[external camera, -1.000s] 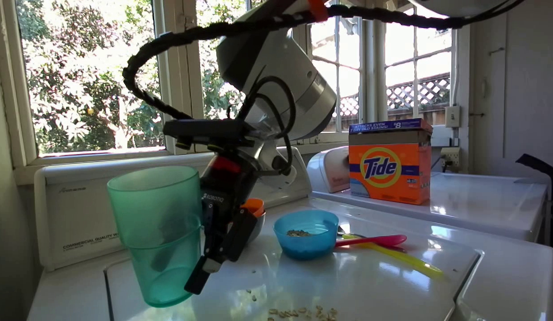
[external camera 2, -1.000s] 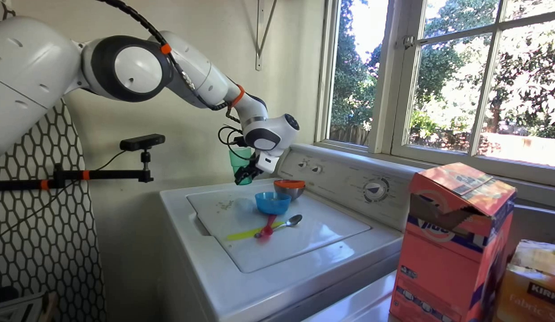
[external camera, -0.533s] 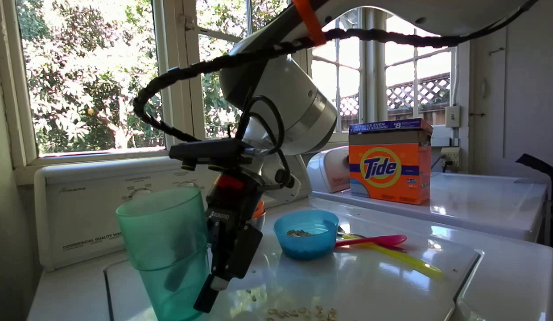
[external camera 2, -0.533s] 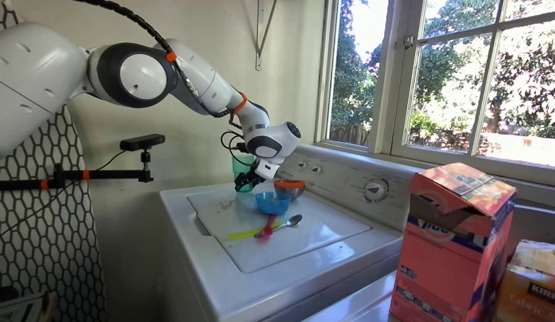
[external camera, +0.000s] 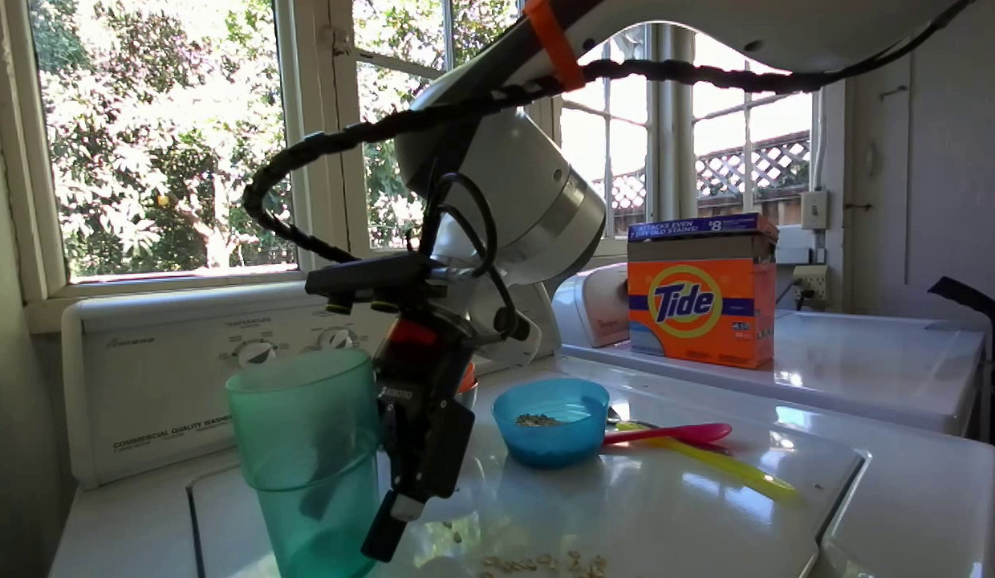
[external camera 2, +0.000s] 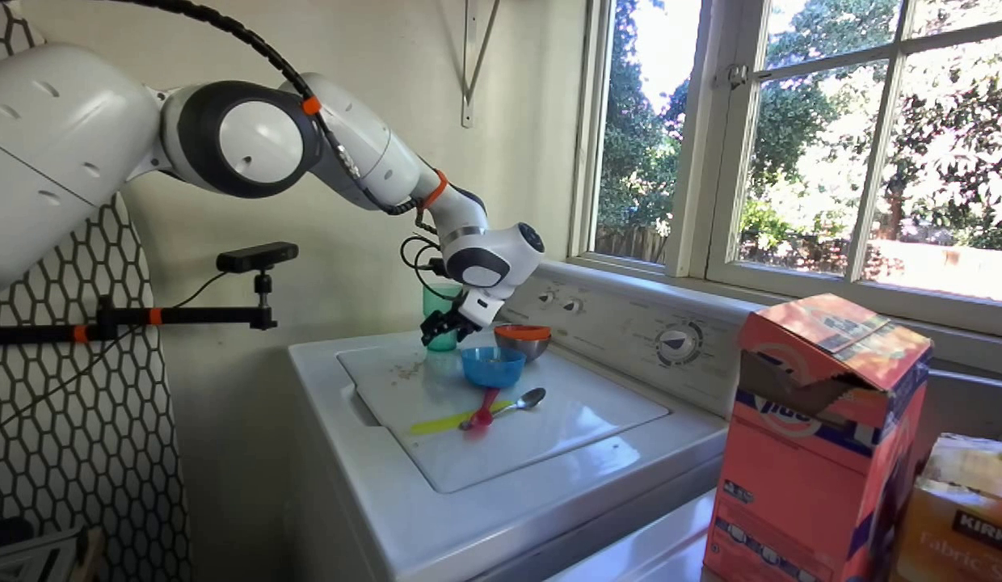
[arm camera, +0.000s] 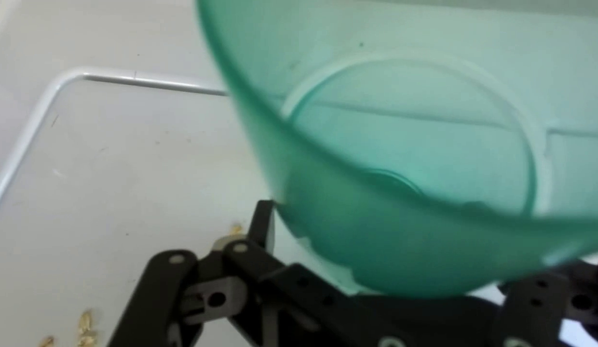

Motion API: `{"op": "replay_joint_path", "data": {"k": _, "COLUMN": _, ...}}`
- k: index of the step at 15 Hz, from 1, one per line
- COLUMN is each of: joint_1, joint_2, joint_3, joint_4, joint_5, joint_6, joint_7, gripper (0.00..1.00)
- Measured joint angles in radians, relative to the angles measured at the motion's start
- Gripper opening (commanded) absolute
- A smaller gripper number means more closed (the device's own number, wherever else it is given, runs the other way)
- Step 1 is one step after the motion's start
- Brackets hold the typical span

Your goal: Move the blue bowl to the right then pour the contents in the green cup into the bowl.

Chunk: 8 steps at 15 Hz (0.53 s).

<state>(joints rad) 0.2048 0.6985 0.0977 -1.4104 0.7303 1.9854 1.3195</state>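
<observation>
The green cup (external camera: 301, 425) stands nearly upright on the washer lid, its base cut off in this exterior view. It also shows beside the gripper (external camera 2: 443, 293), where its base meets the lid. In the wrist view the cup (arm camera: 405, 250) fills the middle and right; no contents show in the visible part. My gripper (external camera: 353, 510) is open around the cup, one finger on each side, the far one seen through the green plastic. The near finger looks just off the wall. The blue bowl (external camera: 550, 433) sits on the lid to the right, with a little grain inside.
Loose grains (external camera: 546, 564) lie on the lid (external camera 2: 566, 453) in front. A pink spoon (external camera: 682, 433), a yellow utensil (external camera: 738, 470) and a metal spoon (external camera 2: 532, 398) lie beside the blue bowl. An orange bowl (external camera 2: 521, 332) in a metal bowl (external camera 2: 524, 348) stands behind. A Tide box (external camera: 698, 305) is farther off.
The gripper and the cup have come down and a little to the right. The cup has straightened from a slight tilt. The near finger has moved outward from the cup.
</observation>
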Motion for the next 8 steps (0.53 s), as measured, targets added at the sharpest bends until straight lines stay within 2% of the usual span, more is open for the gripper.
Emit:
{"op": "replay_joint_path", "data": {"k": 4, "joint_1": -0.006, "joint_2": -0.038, "joint_3": -0.007, "joint_4": 0.002, "joint_5": -0.063, "joint_6": -0.063, "joint_7": 0.019, "gripper": 1.00}}
{"op": "replay_joint_path", "data": {"k": 8, "joint_1": -0.004, "joint_2": -0.113, "joint_3": -0.025, "joint_4": -0.010, "joint_5": -0.208, "joint_6": -0.100, "joint_7": 0.035, "gripper": 1.00}}
